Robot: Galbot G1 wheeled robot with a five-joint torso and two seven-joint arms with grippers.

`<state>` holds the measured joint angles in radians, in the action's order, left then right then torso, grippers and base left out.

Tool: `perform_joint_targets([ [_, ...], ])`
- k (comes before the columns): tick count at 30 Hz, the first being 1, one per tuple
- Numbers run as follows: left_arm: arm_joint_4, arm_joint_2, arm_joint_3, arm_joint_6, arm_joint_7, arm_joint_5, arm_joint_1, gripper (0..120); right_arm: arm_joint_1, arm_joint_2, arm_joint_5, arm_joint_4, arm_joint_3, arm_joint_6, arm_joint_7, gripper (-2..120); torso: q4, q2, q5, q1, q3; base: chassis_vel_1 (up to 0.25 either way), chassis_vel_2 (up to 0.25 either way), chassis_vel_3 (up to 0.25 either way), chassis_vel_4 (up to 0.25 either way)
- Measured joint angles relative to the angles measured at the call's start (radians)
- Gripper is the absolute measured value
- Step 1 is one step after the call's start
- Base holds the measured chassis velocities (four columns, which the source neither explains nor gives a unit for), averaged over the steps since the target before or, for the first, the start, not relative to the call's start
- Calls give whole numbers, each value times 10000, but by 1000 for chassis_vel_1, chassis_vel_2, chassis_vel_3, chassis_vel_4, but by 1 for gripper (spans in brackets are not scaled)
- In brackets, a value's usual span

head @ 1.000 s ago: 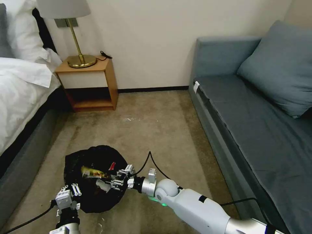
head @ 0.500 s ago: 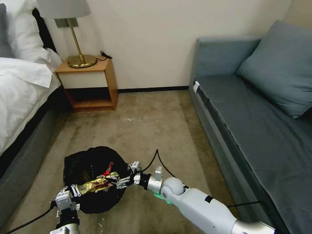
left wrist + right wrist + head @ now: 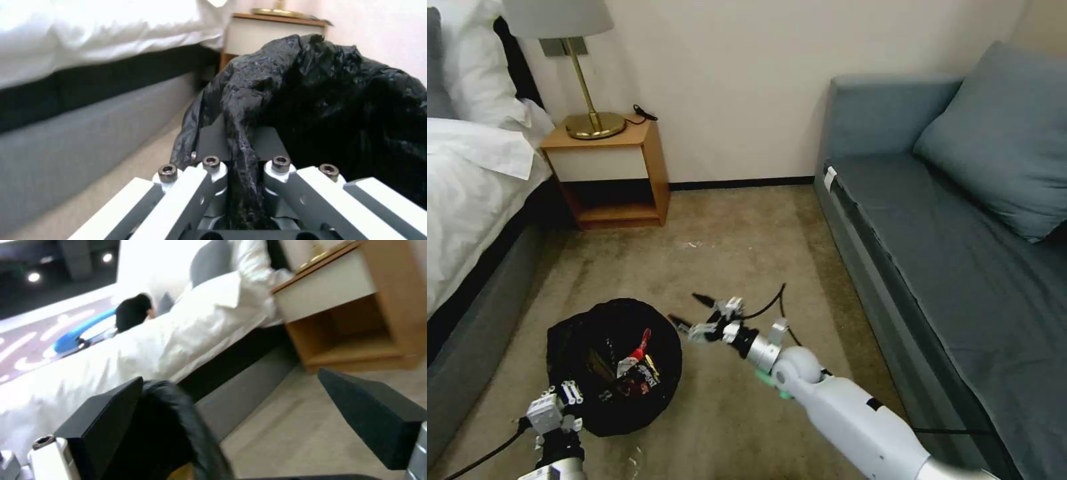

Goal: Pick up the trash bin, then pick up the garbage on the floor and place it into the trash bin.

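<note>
Now, going from the robot's left, the left gripper (image 3: 568, 393) sits at the near rim of the trash bin (image 3: 570, 347), its jaws clamped on a twisted fold of the black bag liner (image 3: 242, 150), as the left wrist view shows; the bin is held up off the carpet beside the grey bed base (image 3: 474, 333). Inside it lie a red-and-white wrapper (image 3: 635, 352) and a gold-brown snack bar wrapper (image 3: 649, 370), which half a second ago was still pinched in the right gripper over the bin's mouth. That wrapper has since dropped in, and the right gripper (image 3: 686, 312) has drawn back just beside the bin's far right edge, above bare carpet, jaws spread wide and empty. Judging from this, that piece of garbage is delivered; no further litter shows on the floor between bed and sofa (image 3: 934, 253).
</note>
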<state>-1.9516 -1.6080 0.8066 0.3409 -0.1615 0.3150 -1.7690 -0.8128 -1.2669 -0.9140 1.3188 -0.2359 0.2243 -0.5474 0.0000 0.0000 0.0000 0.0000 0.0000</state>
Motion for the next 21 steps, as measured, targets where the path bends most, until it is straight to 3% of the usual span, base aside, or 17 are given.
perform_joint_targets([
  [2, -174, 0, 179, -312, -266, 1312, 179, 5, -227, 317, -166, 136, 230, 13, 33, 100, -1, 0, 0, 0, 0, 0, 0, 0, 0],
  [4, -204, 0, 218, -369, -320, 1530, 210, 5, -273, 379, -173, 160, 267, 25, 33, 100, 0, 0, 1, 0, 0, 0, 0, 0, 0],
  [7, -386, -1, 501, -832, -852, 3442, 542, 5, -609, 688, -161, 346, 488, 111, 3, 100, 0, 0, 2, 0, 0, 0, 0, 0, 0],
  [8, -386, -1, 501, -832, -852, 3442, 542, 5, -609, 688, -161, 346, 488, 111, 3, 100, 0, 0, 2, 0, 0, 0, 0, 0, 0],
  [12, -418, 42, 573, -1376, -1617, 5130, 911, 5, -923, 862, -2, 820, 613, 144, 63, 100, 0, 0, 0, 0, 0, 0, 0, 0, 0],
  [18, -175, 212, 587, -1717, -2072, 5870, 1240, 5, -1308, 1046, 258, 1750, 643, 54, 272, 100, 1, 0, -1, 0, 0, 0, 0, 0, 0],
  [21, 198, 374, 552, -2081, -2565, 6017, 1691, 5, -1545, 1199, 385, 2447, 675, -91, 421, 100, 0, 0, 0, 0, 0, 0, 0, 0, 0],
])
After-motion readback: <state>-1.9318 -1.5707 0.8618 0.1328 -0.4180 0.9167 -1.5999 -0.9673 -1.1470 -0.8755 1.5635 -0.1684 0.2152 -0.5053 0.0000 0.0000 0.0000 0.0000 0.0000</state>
